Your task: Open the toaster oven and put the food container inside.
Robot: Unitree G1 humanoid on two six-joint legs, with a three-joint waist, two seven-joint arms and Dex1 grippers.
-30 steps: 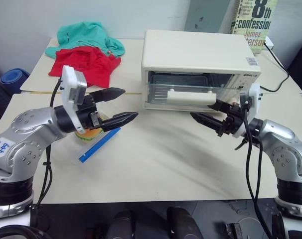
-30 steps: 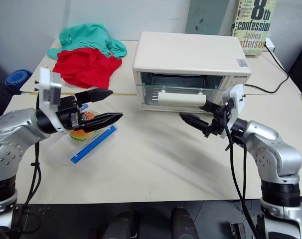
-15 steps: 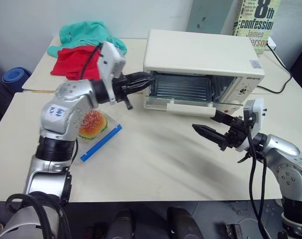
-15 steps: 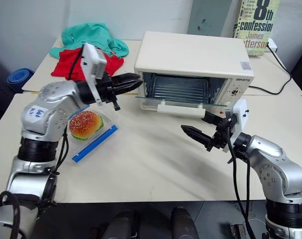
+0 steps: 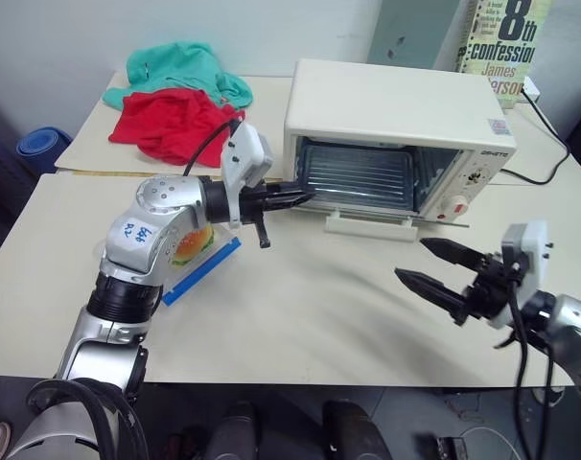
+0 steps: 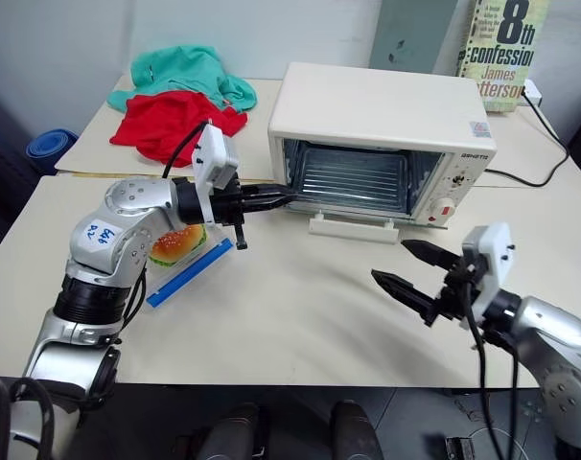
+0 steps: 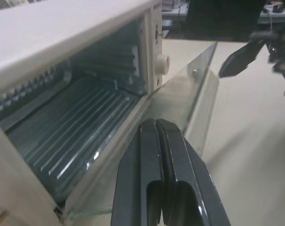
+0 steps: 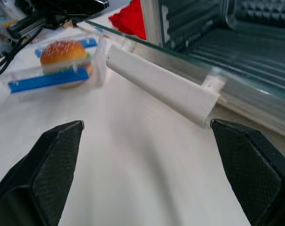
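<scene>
The toaster oven (image 5: pixel 396 101) stands at the back of the table with its glass door (image 7: pixel 192 92) folded down flat and the white bar handle (image 5: pixel 367 226) pointing forward. The wire rack (image 7: pixel 81 127) shows inside. My left gripper (image 5: pixel 305 195) is shut on nothing, its tips at the left end of the oven's mouth, above the door's hinge edge. The food container (image 6: pixel 180 251), with the hamburger inside and a blue clip, lies on the table under my left forearm. My right gripper (image 5: pixel 412 259) hangs open and holds nothing, in front of the handle and apart from it.
Red and green cloths (image 5: pixel 180 96) lie at the back left. A book (image 5: pixel 506 43) stands behind the oven on the right, and a black cable (image 5: pixel 549 144) runs across the table there. Bare tabletop (image 5: pixel 310 307) lies between the arms.
The oven door has swung down from partly open to flat. My left gripper moved from above the container to the oven's mouth and shut. My right gripper drew back from the handle.
</scene>
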